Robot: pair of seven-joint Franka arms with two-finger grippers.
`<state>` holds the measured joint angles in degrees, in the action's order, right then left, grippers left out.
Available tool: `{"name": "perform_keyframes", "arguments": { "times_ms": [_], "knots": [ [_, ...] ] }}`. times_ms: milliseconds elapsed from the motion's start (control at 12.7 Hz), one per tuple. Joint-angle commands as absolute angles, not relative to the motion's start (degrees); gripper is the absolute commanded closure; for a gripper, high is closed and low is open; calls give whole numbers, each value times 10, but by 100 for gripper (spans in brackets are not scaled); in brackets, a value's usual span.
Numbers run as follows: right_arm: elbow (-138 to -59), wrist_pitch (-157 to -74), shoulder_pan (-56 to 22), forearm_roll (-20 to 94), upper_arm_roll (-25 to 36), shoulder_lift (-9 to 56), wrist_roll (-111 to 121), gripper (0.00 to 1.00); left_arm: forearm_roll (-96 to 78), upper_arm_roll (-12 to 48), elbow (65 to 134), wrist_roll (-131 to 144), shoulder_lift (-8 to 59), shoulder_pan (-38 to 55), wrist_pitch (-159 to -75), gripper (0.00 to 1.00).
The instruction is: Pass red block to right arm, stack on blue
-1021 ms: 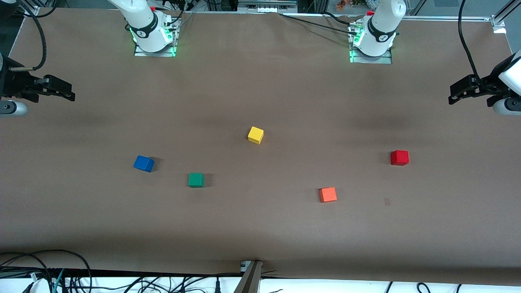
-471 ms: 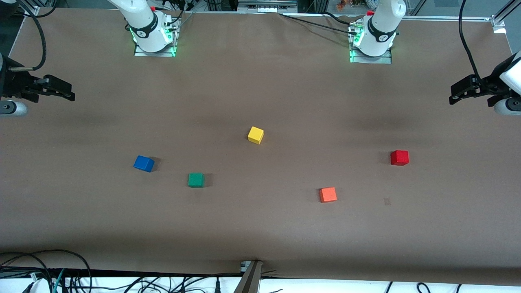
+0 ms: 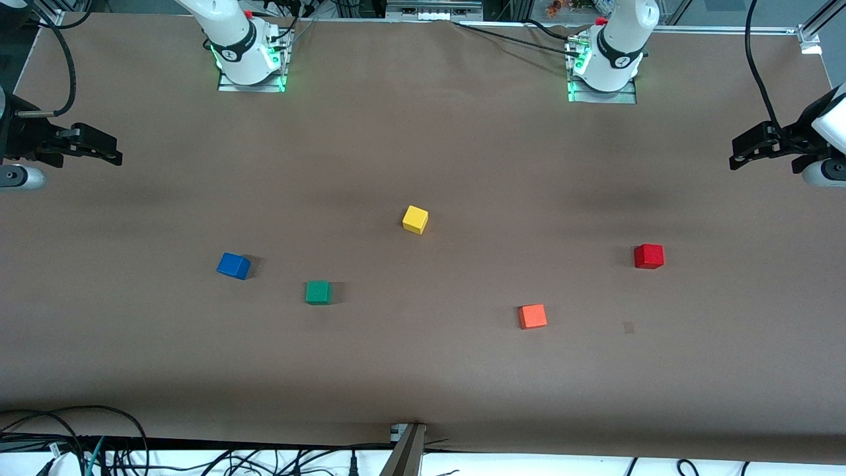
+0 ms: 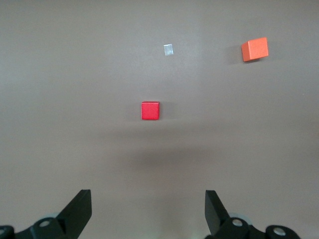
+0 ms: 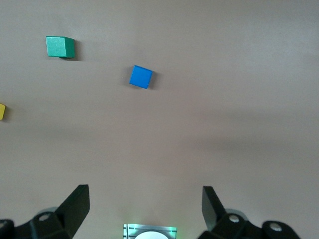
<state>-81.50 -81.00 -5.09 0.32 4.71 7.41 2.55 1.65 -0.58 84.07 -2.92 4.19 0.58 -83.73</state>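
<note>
Front view showed both arms parked high at the ends of the surface (image 3: 423, 152), nothing yet grasped. The left tool (image 3: 750, 147) hung over the left arm's end of the surface, its fingers spread and released; the right tool (image 3: 99, 147) waited over the right arm's end, likewise released. The red block (image 3: 649, 256) sat flat on the surface toward the left arm's end, well apart from the orange cube (image 3: 533, 316), which lay nearer the front camera. The blue cube (image 3: 233, 266) rested toward the right arm's end, near the green cube (image 3: 318, 291).

Left wrist view had the red block (image 4: 150, 110) ahead of the spread left tool (image 4: 148, 211). A good pickup would probably mean descending straight over the block, squaring the fingers to its faces, and gripping low enough to leave its upper part free for the handover.
</note>
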Motion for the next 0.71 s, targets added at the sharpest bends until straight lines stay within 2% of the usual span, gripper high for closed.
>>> {"name": "perform_keyframes", "arguments": {
  "times_ms": [0,628],
  "knots": [
    [-798,-807,-45,-3,44,82,34,0,9,-11,852,-34,30,7,-839,0],
    [-799,-807,-44,-3,45,82,34,0,10,-11,856,-33,31,7,-838,0]
  ]
}}
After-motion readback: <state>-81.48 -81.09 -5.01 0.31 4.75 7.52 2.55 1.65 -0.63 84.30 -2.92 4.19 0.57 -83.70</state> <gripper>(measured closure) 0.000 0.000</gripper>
